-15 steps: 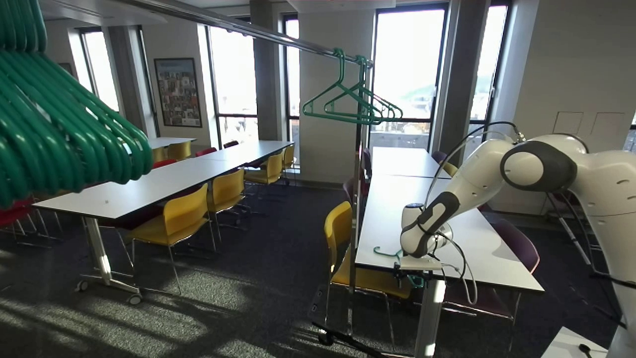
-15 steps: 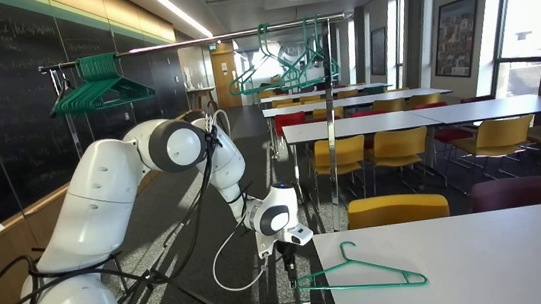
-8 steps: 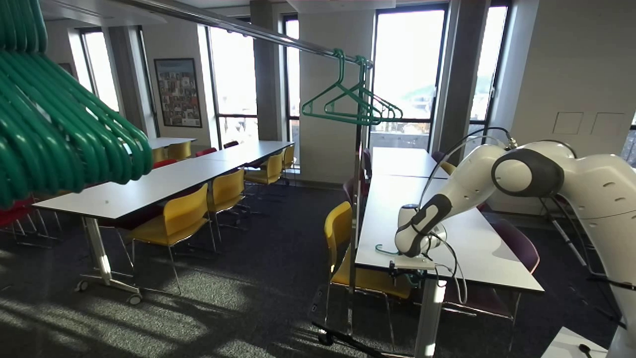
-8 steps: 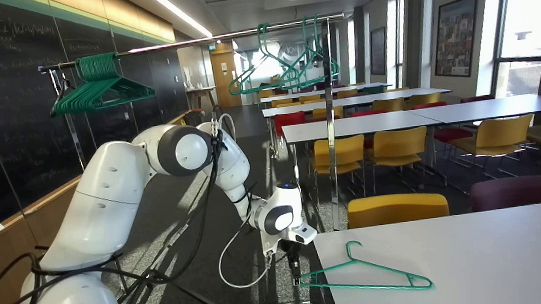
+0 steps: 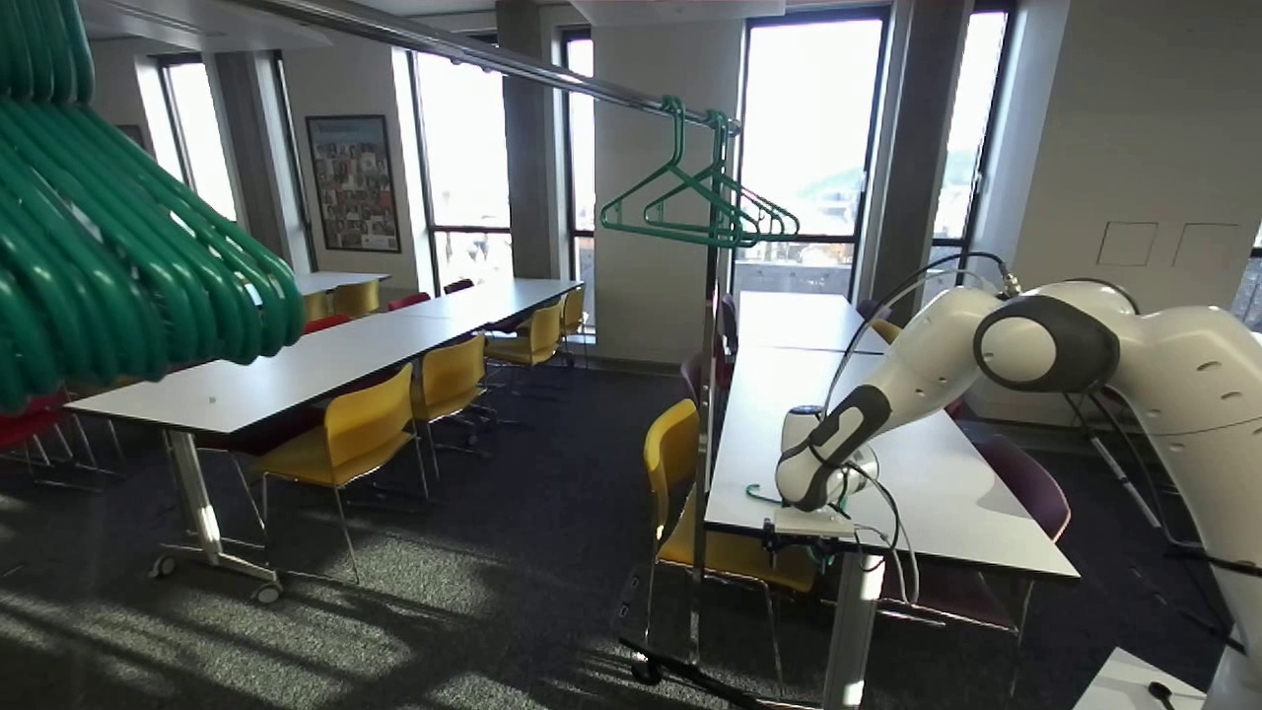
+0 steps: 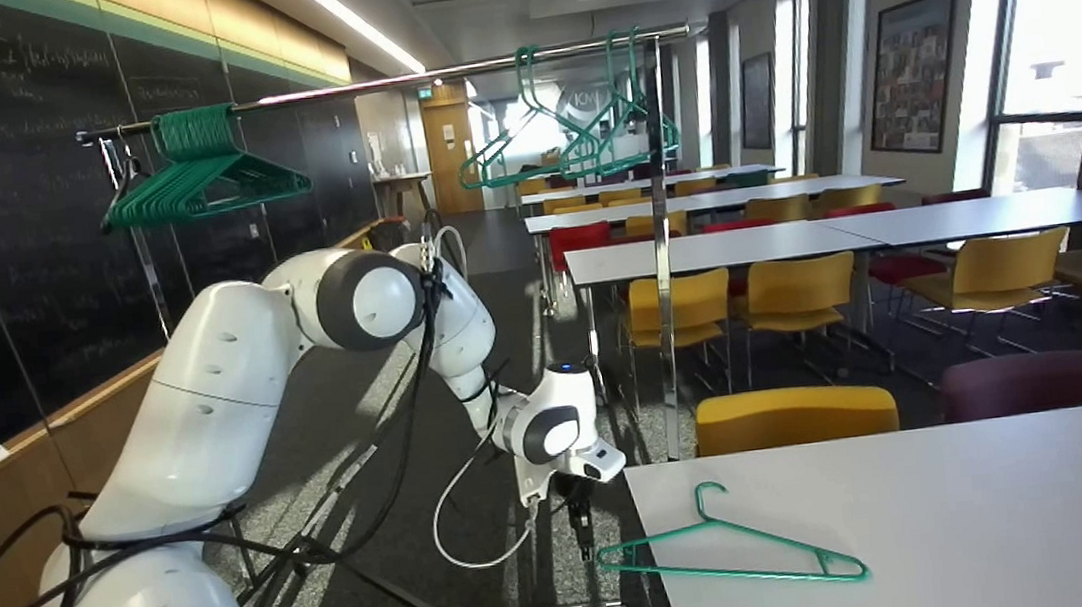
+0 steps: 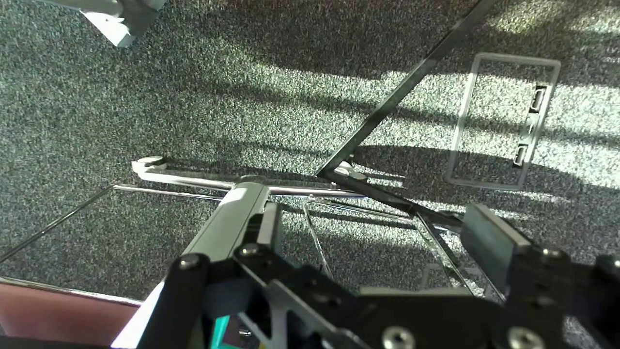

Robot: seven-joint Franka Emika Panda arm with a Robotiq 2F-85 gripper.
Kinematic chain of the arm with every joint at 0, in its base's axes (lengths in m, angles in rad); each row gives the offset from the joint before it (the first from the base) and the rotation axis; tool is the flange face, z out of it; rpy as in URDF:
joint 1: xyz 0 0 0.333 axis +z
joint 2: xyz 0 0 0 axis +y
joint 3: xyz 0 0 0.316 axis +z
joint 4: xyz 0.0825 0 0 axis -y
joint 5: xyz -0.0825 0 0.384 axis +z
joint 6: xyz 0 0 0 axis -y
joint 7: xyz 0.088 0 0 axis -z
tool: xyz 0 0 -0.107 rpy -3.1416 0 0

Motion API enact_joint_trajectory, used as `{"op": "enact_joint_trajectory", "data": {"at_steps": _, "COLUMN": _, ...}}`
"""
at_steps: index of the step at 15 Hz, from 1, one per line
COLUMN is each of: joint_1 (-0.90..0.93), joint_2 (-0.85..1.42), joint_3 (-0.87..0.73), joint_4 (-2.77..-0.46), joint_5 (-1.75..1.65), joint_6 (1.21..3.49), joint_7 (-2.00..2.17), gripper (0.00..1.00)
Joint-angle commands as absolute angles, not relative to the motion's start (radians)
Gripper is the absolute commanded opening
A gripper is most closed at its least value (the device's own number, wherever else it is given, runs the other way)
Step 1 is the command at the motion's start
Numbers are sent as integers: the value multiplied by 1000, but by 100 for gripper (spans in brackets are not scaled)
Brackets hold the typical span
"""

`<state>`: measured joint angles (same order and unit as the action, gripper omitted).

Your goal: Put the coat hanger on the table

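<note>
"Teal-green, thin, triangular: one coat hanger (image 6: 730,572). Location?"

"Lying on the white-topped table (image 6: 975,509), near one corner; one end juts past the edge."

"Tool?"

"One gripper (image 7: 374,216), jaws spread wide, nothing between them. Poised off the table's end, tips just beside the jutting part; whether they touch it, cannot tell."

"Hazards?"

"Chiefly a snag, in my judgement: finger or linkage catching that overhang when the arm (image 6: 209,399) departs, dragging the hanger askew or off altogether. A swing inward could shove it likewise."

"Surroundings?"

"One clothes rail (image 6: 670,350), metal upright close by the table's corner: likely obstacle to a careless sideways retreat. Hung from it, higher up: one dense bunch of green hangers (image 5: 128,286), and a few loose hangers (image 5: 680,235), which a steep rise might knock. Yellow chair (image 6: 794,418) and purple chair (image 6: 1042,384), one each, backs showing beyond the table's long side."
</note>
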<state>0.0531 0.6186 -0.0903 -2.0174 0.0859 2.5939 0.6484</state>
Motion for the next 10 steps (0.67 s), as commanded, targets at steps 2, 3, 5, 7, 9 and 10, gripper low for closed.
{"op": "enact_joint_trajectory", "data": {"at_steps": 2, "joint_1": 62, "joint_2": 643, "joint_3": -109, "joint_4": -1968, "joint_5": 105, "joint_6": 2577, "joint_7": 635, "gripper": 100}}
{"op": "enact_joint_trajectory", "data": {"at_steps": 3, "joint_1": 62, "joint_2": 649, "joint_3": -113, "joint_4": -1958, "joint_5": 104, "joint_6": 2573, "joint_7": 638, "gripper": 100}}
{"op": "enact_joint_trajectory", "data": {"at_steps": 5, "joint_1": 59, "joint_2": 660, "joint_3": -119, "joint_4": -1938, "joint_5": 105, "joint_6": 2570, "joint_7": 638, "gripper": 100}}
{"op": "enact_joint_trajectory", "data": {"at_steps": 7, "joint_1": 48, "joint_2": 671, "joint_3": -124, "joint_4": -1924, "joint_5": 110, "joint_6": 2571, "joint_7": 631, "gripper": 100}}
{"op": "enact_joint_trajectory", "data": {"at_steps": 9, "joint_1": 31, "joint_2": 679, "joint_3": -131, "joint_4": -1913, "joint_5": 118, "joint_6": 2569, "joint_7": 623, "gripper": 100}}
{"op": "enact_joint_trajectory", "data": {"at_steps": 10, "joint_1": 16, "joint_2": 682, "joint_3": -137, "joint_4": -1910, "joint_5": 126, "joint_6": 2568, "joint_7": 616, "gripper": 100}}
